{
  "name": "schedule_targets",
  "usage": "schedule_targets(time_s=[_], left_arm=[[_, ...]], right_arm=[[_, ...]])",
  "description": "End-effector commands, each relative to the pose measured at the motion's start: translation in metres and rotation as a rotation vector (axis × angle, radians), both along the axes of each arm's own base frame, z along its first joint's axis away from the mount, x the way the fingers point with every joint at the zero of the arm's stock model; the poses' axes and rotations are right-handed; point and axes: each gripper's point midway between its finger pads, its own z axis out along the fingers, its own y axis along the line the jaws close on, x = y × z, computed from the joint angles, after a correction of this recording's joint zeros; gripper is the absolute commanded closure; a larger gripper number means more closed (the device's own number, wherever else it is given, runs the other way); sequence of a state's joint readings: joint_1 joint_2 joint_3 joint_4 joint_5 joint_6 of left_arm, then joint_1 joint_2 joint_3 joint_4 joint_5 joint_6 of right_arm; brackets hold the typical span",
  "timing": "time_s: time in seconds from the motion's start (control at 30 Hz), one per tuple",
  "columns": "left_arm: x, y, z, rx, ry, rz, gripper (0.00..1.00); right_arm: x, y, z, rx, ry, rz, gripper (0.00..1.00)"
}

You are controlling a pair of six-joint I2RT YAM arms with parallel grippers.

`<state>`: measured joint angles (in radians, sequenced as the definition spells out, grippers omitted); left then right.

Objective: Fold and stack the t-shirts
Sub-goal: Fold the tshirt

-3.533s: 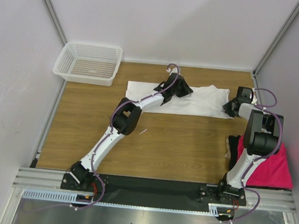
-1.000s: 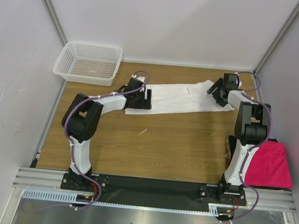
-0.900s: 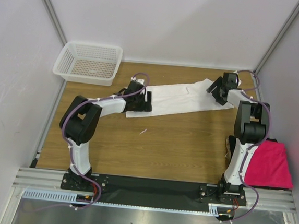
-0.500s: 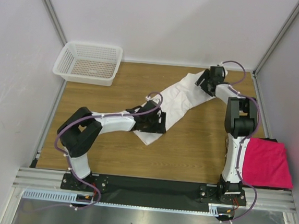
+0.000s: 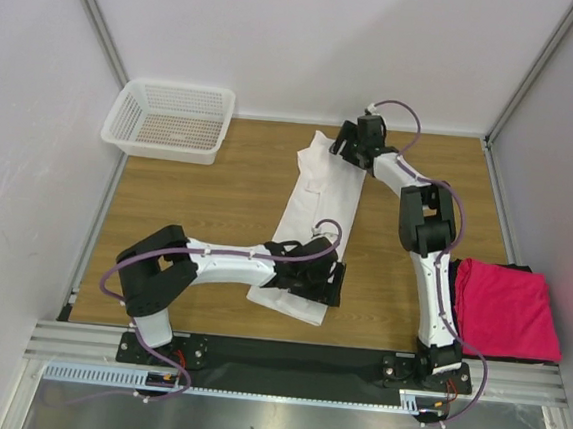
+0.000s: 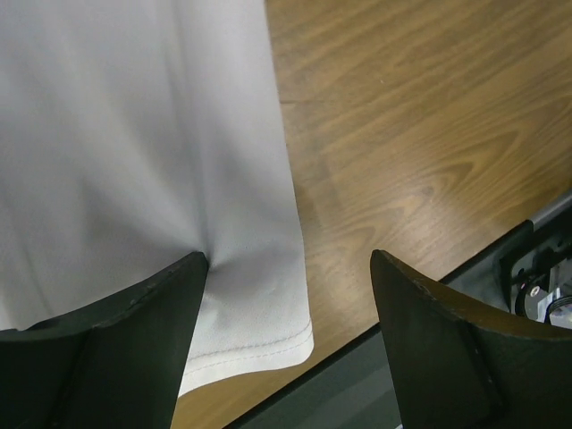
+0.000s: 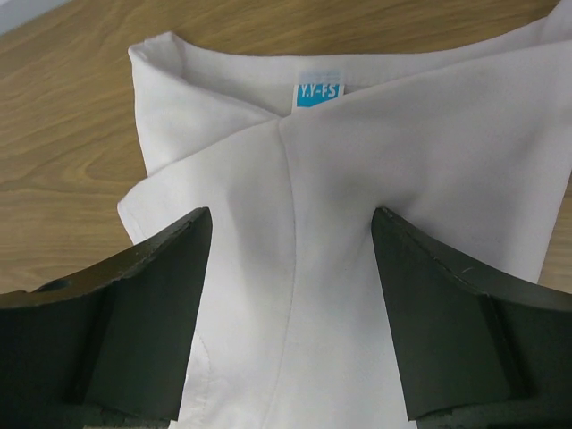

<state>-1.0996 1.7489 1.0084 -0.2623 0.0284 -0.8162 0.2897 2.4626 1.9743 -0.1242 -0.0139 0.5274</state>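
Note:
The white t-shirt [image 5: 314, 192], folded into a long strip, runs from the back of the table toward the near edge. My left gripper [image 5: 328, 283] is at its near end, open; one finger presses a dimple into the white t-shirt [image 6: 134, 134] beside its hem corner, the other finger [image 6: 429, 331] is over bare wood. My right gripper [image 5: 353, 146] is at the far end, open, both fingers resting on the white t-shirt [image 7: 447, 134] just below the collar and its blue tag [image 7: 318, 91]. A folded pink t-shirt [image 5: 509, 312] lies on a black one [image 5: 451, 279] at the right.
A white mesh basket [image 5: 169, 119] stands at the back left corner. White walls with metal posts close in the table on three sides. A black strip and metal rail [image 5: 284, 360] run along the near edge, close to the shirt's hem.
The white shirt has swung from lying across the back to running front to back. My left gripper slid toward the near edge; my right gripper slid left along the back.

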Motion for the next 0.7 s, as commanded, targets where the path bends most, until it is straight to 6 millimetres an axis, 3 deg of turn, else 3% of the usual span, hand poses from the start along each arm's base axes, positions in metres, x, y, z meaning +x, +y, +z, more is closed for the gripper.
schedule_targets(time_s=[0.0, 0.2, 0.43, 0.67], left_arm=[[-0.059, 0.047, -0.052, 0.225, 0.201, -0.046, 0.18], [-0.064, 0.037, -0.047, 0.198, 0.199, -0.075, 0.18], [-0.065, 0.026, -0.041, 0.195, 0.191, -0.082, 0.18], [-0.064, 0.029, -0.040, 0.203, 0.182, -0.065, 0.18]], right_arm=[[-0.021, 0.028, -0.040, -0.037, 0.113, 0.077, 0.22], [-0.019, 0.063, -0.037, -0.038, 0.096, 0.135, 0.21], [-0.023, 0.089, -0.039, -0.003, 0.093, 0.169, 0.21], [-0.024, 0.094, -0.036, -0.013, 0.081, 0.187, 0.21]])
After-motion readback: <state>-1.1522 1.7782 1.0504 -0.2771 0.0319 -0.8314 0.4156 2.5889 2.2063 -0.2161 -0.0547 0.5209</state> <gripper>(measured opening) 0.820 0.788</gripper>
